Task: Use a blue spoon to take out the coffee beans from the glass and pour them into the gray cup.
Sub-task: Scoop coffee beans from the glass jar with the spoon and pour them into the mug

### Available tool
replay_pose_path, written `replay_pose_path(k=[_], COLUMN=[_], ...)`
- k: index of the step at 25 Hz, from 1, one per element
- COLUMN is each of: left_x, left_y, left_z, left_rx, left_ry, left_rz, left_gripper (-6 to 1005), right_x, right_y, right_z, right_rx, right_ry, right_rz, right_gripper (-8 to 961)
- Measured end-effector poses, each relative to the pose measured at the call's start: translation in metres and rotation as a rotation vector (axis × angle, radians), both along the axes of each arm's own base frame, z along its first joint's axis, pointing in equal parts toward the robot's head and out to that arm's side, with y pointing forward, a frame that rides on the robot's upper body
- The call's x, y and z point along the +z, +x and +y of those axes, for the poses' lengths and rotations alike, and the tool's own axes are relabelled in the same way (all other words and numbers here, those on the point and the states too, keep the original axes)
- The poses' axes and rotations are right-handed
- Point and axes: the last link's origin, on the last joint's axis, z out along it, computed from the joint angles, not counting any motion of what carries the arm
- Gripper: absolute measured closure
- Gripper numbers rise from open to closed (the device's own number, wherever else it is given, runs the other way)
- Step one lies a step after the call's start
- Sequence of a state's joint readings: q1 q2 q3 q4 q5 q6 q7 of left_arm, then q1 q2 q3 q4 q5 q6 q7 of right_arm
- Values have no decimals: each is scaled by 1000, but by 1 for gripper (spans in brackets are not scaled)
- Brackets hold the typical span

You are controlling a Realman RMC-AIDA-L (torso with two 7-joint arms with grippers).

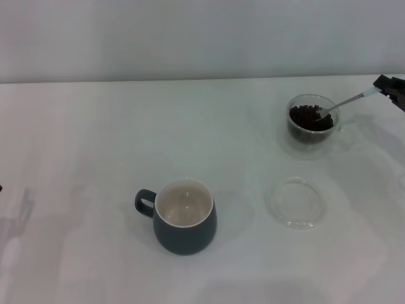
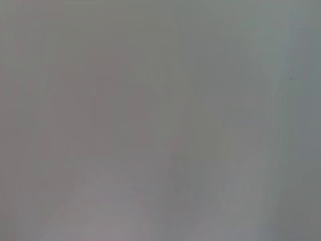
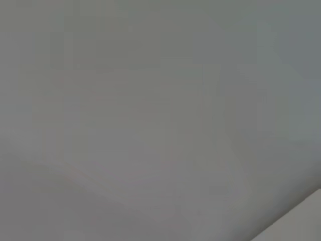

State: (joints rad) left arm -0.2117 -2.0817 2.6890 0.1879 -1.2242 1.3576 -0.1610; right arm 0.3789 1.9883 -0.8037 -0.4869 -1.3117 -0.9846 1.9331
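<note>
The glass stands at the right rear of the white table, holding dark coffee beans. The blue spoon slants down into it, its silver bowl among the beans and its pale blue handle end rising to the right. My right gripper is at the right edge of the head view, shut on the spoon's handle. The gray cup stands in front at the centre, its cream inside showing no beans and its handle pointing left. The left gripper is out of view. Both wrist views show only plain grey.
A flat clear glass saucer lies on the table in front of the glass, between it and the gray cup's right side. A pale wall runs behind the table's far edge.
</note>
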Motion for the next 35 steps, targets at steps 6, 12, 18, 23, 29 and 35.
replay_pose_path(k=[6,12,18,23,29,35], left_x=[1,1,2,3,3,2], left_y=[-2,-2,-3,-4,-3,-3], left_z=[-1,-1,-1,-1,0,0], left_rx=[4,5,5,8,6,4], left_ry=[0,-1,0,-1,-1,-1], left_rz=[9,9,12,19,20,19], left_gripper=[112,112,112,112,111,111], right_x=[1,2,3,2,-3,-17], right_y=[4,9,3,-5,-16,-27], right_z=[-4,-11,-15,-18,-20,-26], right_rx=[-21,-40,9,63,118,162], right_ry=[29,57,56,42,6,-75], right_rz=[78,142,193,232,268,302], right_gripper=[814,814,813,813,813,813])
